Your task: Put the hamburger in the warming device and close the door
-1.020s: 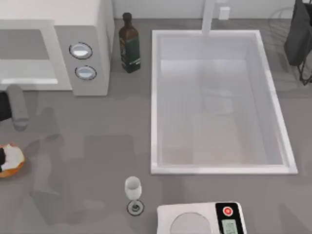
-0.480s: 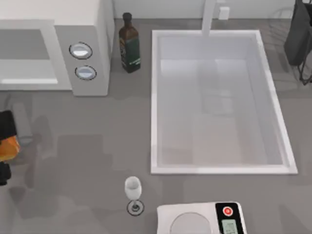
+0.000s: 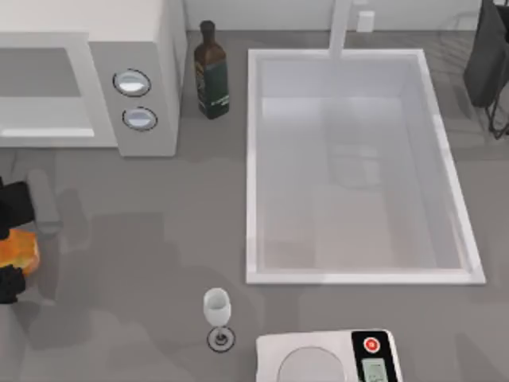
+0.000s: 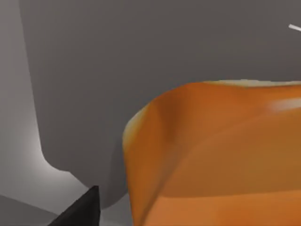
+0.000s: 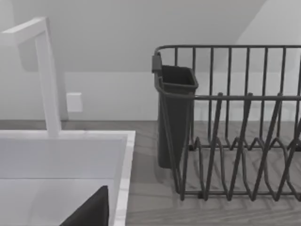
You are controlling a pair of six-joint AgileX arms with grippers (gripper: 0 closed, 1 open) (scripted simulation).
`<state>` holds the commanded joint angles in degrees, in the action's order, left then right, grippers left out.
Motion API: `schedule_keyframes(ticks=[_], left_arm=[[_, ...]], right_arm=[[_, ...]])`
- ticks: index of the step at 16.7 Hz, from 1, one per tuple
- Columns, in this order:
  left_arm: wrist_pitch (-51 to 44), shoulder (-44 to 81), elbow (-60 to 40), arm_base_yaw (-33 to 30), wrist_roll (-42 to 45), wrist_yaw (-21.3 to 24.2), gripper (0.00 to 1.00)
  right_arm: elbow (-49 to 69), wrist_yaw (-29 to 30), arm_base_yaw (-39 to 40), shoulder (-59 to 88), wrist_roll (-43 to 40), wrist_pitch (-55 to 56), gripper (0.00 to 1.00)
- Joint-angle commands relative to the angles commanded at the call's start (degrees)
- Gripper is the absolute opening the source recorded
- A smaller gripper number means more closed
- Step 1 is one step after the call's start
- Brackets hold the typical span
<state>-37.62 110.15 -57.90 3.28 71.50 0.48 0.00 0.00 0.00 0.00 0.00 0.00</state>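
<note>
Left claw (image 3: 11,251) grips hamburger (image 3: 19,250) at table's left edge

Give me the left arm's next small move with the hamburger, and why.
Probably carry it up the top view toward the warming device. The left gripper is at the table's left edge, its jaws shut on the hamburger, which sits in front of the open grey cavity and short of it. The right gripper is parked at the far right, by the dish rack.
</note>
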Motion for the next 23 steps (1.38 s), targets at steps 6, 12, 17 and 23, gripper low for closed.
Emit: schedule_keyframes(ticks=[6,12,17,23], left_arm=[[0.0,0.0,0.0,0.0,0.0,0.0,0.55],[0.0,0.0,0.0,0.0,0.0,0.0,0.1],[0.0,0.0,0.0,0.0,0.0,0.0,0.0],[-5.2,-3.9,-0.9,1.1,0.3,-1.3,0.0]], right_arm=[[0.0,0.0,0.0,0.0,0.0,0.0,1.0],[0.0,0.0,0.0,0.0,0.0,0.0,1.0],[0.0,0.0,0.0,0.0,0.0,0.0,1.0],[0.0,0.0,0.0,0.0,0.0,0.0,1.0]])
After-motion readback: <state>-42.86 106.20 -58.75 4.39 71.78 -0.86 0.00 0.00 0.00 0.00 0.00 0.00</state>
